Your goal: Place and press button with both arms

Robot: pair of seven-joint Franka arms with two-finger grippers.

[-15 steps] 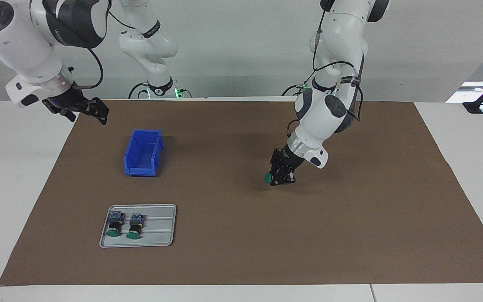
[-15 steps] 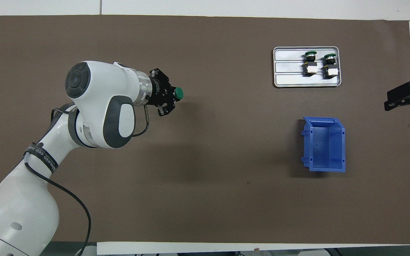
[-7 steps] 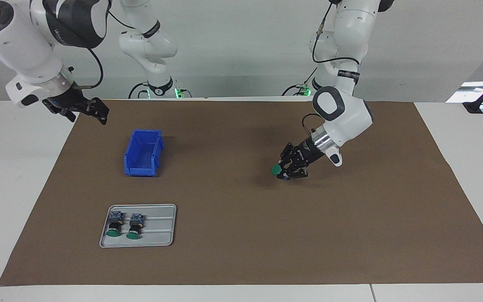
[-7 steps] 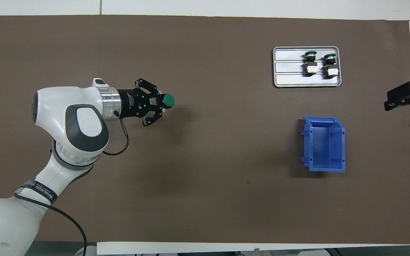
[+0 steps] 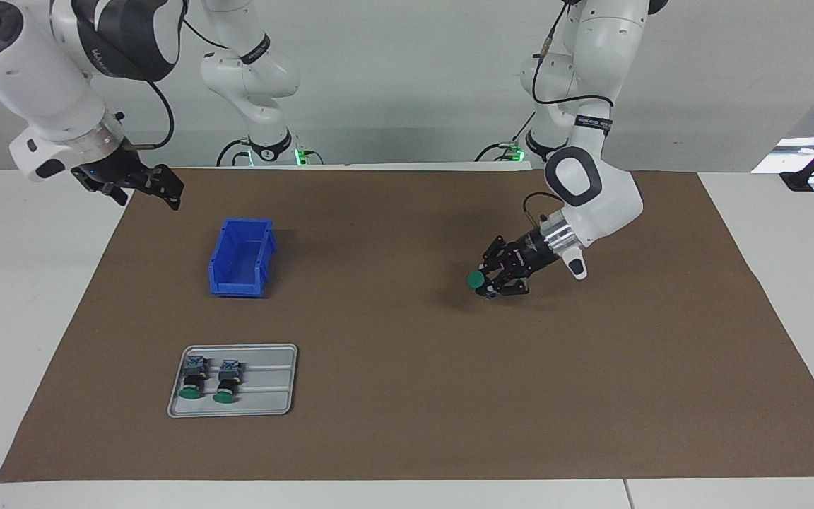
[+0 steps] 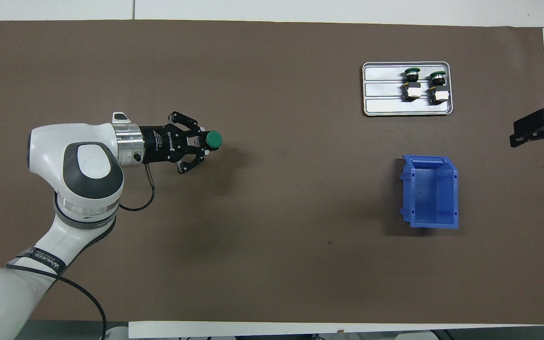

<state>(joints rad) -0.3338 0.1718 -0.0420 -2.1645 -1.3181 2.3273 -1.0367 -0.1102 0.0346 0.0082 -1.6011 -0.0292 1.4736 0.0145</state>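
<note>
Button [image 5: 476, 280] sits clamped in our left gripper [image 5: 490, 283], its round green cap [image 6: 213, 139] sticking out past the fingertips toward the right arm's end of the table, the rest of its body tucked between the fingers. We see the left gripper lying nearly level, low over the bare brown mat [image 5: 407, 424] at the left arm's half of the table; the facing view shows a shadow just under it, and the button does not touch the mat. From this gripper, the blue bin [image 5: 241, 256] stands well apart toward the right arm's end, open side up and with nothing showing inside it. The grey tray [image 5: 276, 396] lies farther from the robots than the bin, also well apart from the left gripper, and it carries two more buttons [image 6: 412, 84] side by side, lying on their sides with their green caps pointing away from the robots. Our right gripper [image 5: 164, 187] waits raised over the edge of the mat at the right arm's end, beside the white table [image 5: 18, 297]; the bin is the nearest thing to it and the tray lies farther off. Whether the right gripper stands wide or narrow we cannot tell. We see nothing held in it.
</note>
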